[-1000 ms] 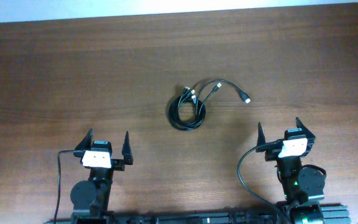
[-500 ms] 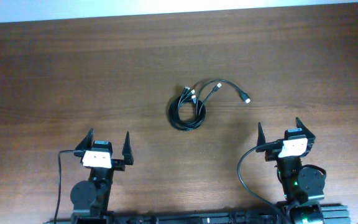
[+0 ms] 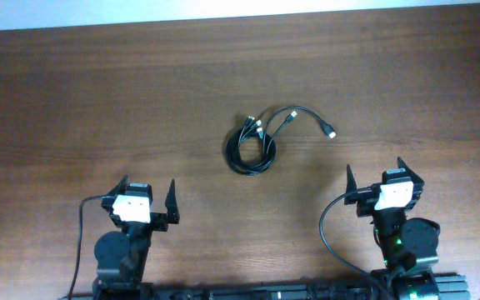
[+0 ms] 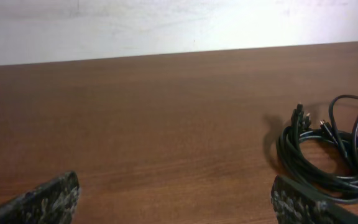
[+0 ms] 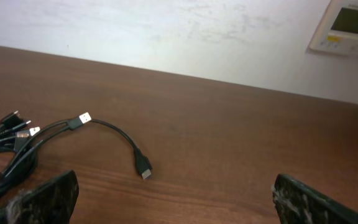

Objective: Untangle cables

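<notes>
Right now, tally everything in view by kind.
Cable bundle: 1, black, cords too tangled to count apart
Finger pairs: 2, left fingers and right fingers, both open
Wall panel: 1, white
Table: 1, brown wood
Total: 5

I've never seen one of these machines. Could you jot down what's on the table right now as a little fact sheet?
Surface: brown wooden table
Items: one bundle of thin black cables, coiled in loops near the middle
Loose end: one plug trails out to the right of the coil
Left hand: open, empty, near the front edge, apart from the cables
Right hand: open, empty, near the front edge, apart from the cables
Task status: cables still tangled, neither hand touching them
</notes>
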